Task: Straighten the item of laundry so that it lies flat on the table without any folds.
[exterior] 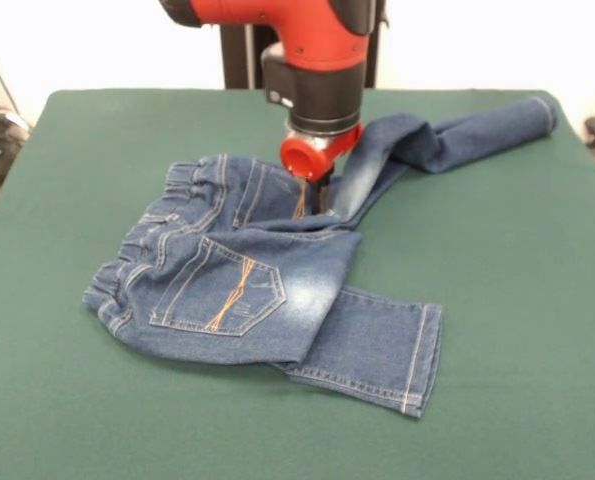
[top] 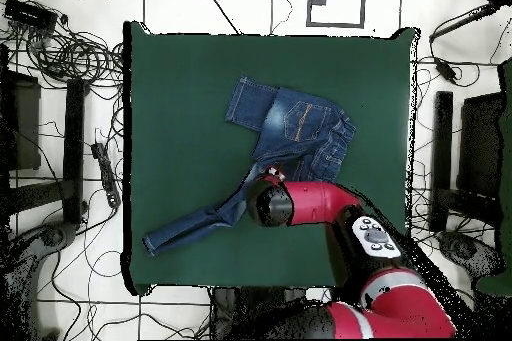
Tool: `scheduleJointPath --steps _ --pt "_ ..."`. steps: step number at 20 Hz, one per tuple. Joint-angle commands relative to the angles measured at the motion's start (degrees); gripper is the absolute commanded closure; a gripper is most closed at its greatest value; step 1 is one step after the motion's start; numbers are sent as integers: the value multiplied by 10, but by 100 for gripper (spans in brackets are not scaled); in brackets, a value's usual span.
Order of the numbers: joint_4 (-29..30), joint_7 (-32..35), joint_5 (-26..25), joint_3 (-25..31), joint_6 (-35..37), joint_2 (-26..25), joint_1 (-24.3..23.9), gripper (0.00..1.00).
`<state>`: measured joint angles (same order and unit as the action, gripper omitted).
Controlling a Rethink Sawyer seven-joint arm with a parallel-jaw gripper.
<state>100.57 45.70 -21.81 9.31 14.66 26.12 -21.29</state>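
Note:
The blue denim jeans point(exterior: 247, 280) lie crumpled near the middle of the green table point(exterior: 507, 300), back pockets up and waistband to the left. One leg point(exterior: 377, 350) is folded under the seat and sticks out at the front right. The other leg point(exterior: 477, 125) stretches to the far right corner. My gripper point(exterior: 318, 196) is down on the crotch of the jeans, where the cloth bunches up against it. In the overhead view the gripper point(top: 268, 172) sits where the long leg meets the seat of the jeans point(top: 300, 127).
The table point(top: 180, 77) has bare green cloth all round the jeans. The arm point(top: 320, 207) reaches in from the robot's side. Cables and stands point(top: 60, 57) lie on the floor beyond the table's edges.

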Motion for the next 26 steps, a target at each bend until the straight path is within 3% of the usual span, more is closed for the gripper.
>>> scheduleJointPath --steps 1,8,16,26 --pt "-61 43 7 47 44 -65 -26 100" --pt "-6 37 -37 62 8 -57 -96 100" --pt "47 53 -77 47 -31 -16 -121 100" --pt "7 -53 -78 136 101 72 -211 100"
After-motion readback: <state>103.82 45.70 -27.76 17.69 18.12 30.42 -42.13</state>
